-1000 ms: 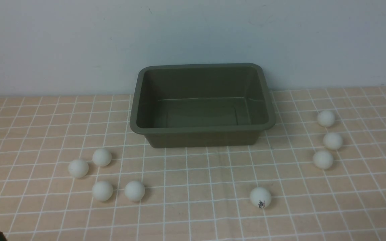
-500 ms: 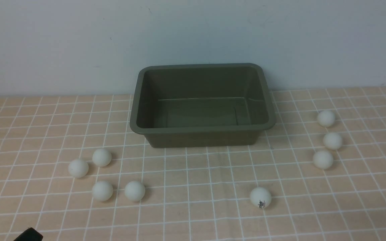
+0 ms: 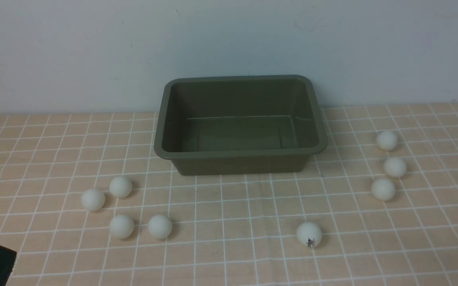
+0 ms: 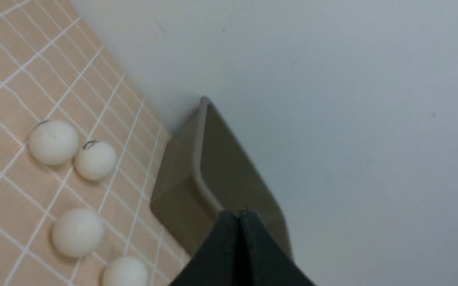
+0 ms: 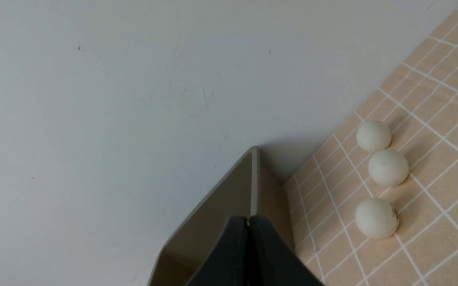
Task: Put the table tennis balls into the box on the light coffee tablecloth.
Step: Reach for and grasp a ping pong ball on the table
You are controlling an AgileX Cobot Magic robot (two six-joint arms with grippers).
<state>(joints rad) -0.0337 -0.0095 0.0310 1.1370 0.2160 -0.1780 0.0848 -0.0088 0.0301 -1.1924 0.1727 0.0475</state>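
Front view: eight balls (image 3: 309, 233), one box (image 3: 237, 154); left fingers (image 4: 225, 248) and right fingers (image 5: 235, 254) clenched.

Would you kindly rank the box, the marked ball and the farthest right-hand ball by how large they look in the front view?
1. box
2. marked ball
3. farthest right-hand ball: it looks slightly smaller, perhaps only because it lies farther away.

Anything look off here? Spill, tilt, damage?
Nothing stands out. The box sits upright and empty on the tablecloth, no cracks visible. Four balls lie left of it, three balls right, one ball in front, all loose on the cloth. The dark mark on the front ball looks like print.
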